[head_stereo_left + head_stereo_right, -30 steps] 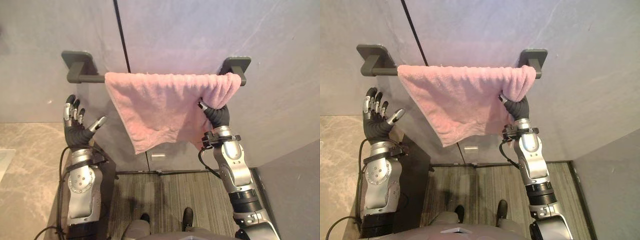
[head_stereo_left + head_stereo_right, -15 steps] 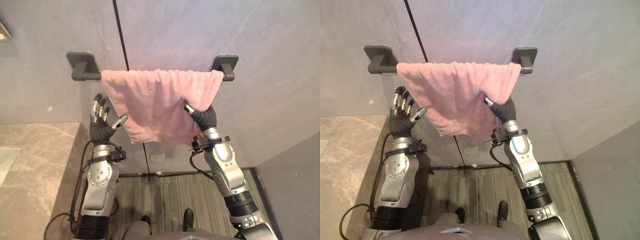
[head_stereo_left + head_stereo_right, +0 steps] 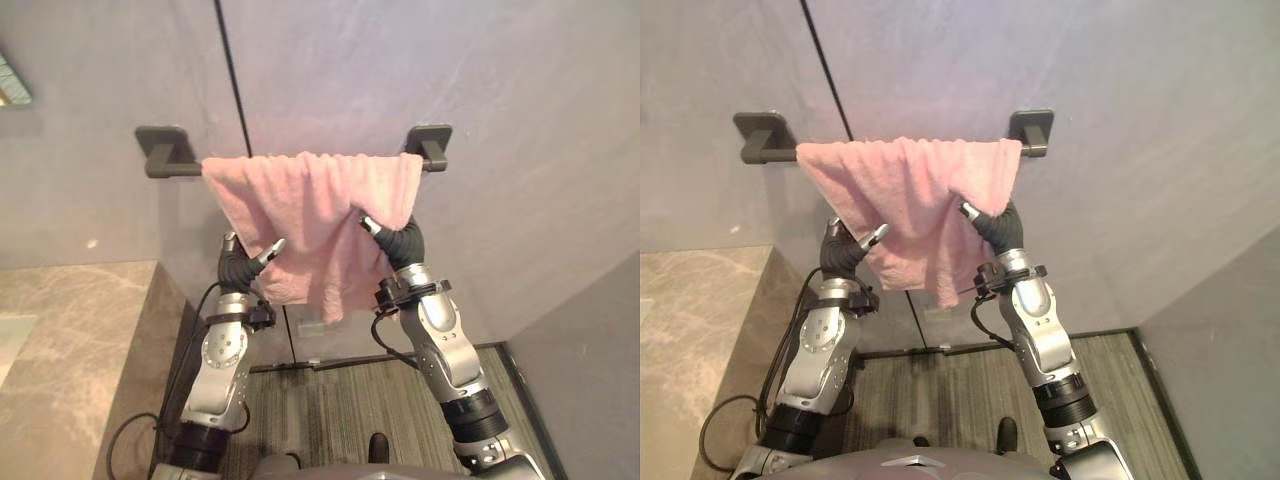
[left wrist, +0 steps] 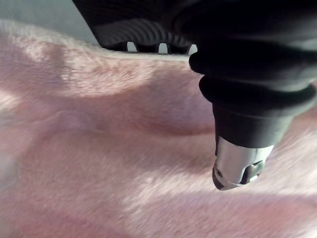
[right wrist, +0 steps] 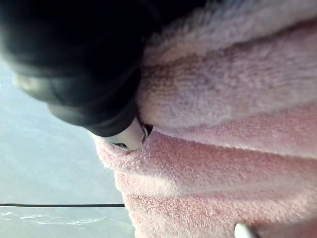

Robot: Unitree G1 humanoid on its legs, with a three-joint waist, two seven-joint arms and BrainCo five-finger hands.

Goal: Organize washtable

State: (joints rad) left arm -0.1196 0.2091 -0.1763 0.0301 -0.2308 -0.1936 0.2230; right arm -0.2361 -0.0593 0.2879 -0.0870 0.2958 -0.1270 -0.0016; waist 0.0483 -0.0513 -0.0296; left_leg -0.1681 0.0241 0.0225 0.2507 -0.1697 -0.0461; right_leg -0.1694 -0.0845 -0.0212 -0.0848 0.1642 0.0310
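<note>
Overhead, pink towel across dark rail

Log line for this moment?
towel: draped over bar | right hand: clutching towel | left hand: against towel, grip unclear

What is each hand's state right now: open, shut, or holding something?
Left hand: against the pink towel; state cannot be told.
Right hand: shut on the pink towel, pinching a fold.

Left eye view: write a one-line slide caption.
Pink towel draped over a dark wall-mounted towel bar, right hand pinching one edge, left hand at the opposite edge.
</note>
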